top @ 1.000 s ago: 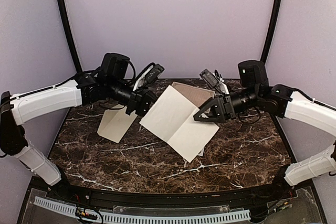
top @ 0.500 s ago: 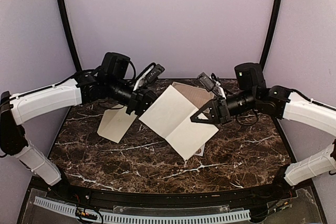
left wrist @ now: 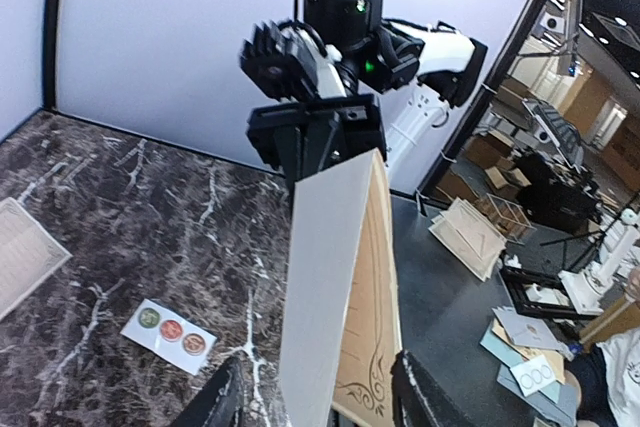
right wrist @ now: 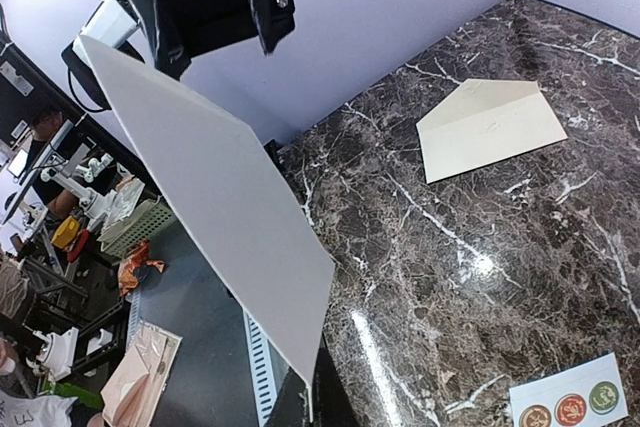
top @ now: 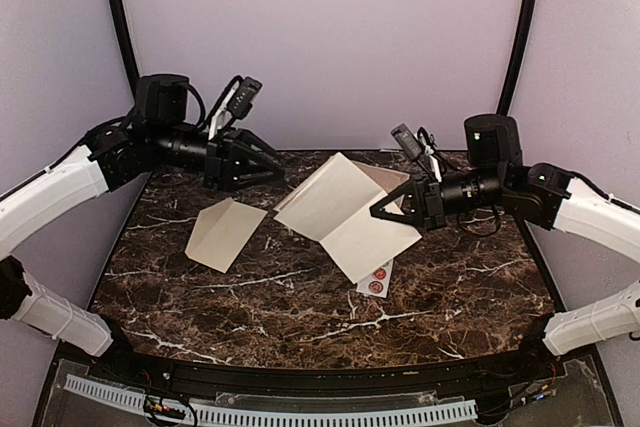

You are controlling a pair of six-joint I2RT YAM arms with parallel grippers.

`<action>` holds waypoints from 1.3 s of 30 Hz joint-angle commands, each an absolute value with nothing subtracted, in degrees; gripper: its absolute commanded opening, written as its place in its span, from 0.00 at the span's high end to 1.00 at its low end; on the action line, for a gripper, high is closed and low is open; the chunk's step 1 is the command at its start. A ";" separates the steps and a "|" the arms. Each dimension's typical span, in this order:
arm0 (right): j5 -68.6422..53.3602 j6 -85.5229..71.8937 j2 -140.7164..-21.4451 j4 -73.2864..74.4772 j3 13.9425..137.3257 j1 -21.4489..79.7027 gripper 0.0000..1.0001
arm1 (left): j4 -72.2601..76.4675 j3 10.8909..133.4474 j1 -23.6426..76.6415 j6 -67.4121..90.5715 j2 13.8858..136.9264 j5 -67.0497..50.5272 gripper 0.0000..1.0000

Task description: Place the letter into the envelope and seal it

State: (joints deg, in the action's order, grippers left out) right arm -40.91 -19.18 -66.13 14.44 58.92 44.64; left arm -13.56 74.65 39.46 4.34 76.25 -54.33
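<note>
Jaws of the right gripper (top: 383, 213) are pinched shut on the letter (top: 340, 209). It holds the right edge of the letter. The letter is a folded sheet, plain and pale on the outside. It has a tan side with curly print that shows in the left wrist view. The letter is up in the air over the middle of the table (top: 450, 292). It is tilted, and its front corner hangs low.

The left gripper (top: 272, 162) is up in the air too, to the left of the letter. Its jaws are about half open and hold nothing. From its own camera the near edge of the letter seems to sit between the two fingers. The top view shows a gap, so I think they do not touch.

The envelope (top: 222, 234) lies flat on the table, on the left side, well apart from the letter. No gripper touches it. A small white sticker strip (top: 375, 279) with round dots lies on the table under the low end of the letter.
</note>
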 commanded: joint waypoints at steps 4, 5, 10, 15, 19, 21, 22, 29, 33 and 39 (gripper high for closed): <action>-37.61 -13.48 -63.69 17.38 62.46 45.07 1.00 | -16.63 78.94 35.59 4.65 73.42 -42.86 0.47; -37.80 -13.00 -63.79 18.03 63.01 45.04 1.00 | -16.66 79.11 35.59 5.03 74.19 -40.84 0.46; -38.50 -10.59 -64.54 20.74 65.08 45.06 1.00 | -15.59 80.53 35.64 6.62 77.86 -37.78 0.45; -38.62 -10.21 -65.31 19.97 65.41 45.05 1.00 | -14.87 81.85 38.24 5.79 81.65 -40.10 0.42; -40.68 -12.83 -65.47 13.88 63.09 45.08 1.00 | -13.98 82.42 42.18 5.22 83.84 -42.34 0.40; -41.38 -13.91 -65.57 11.30 61.91 45.04 1.00 | -13.25 82.44 43.34 5.65 84.86 -43.81 0.40; -41.66 -14.32 -65.75 10.34 61.58 45.03 1.00 | -13.04 82.44 43.69 5.77 85.19 -44.27 0.39; -44.19 -15.48 -66.86 6.86 61.36 45.01 1.00 | -11.54 82.89 47.41 6.14 87.81 -48.80 0.38; -45.52 -16.40 -67.20 5.32 61.15 45.07 1.00 | -11.68 82.96 48.18 5.94 88.51 -49.70 0.37; -46.19 -17.36 -67.30 3.62 60.39 45.06 1.00 | -12.27 83.86 49.57 5.48 90.05 -50.67 0.37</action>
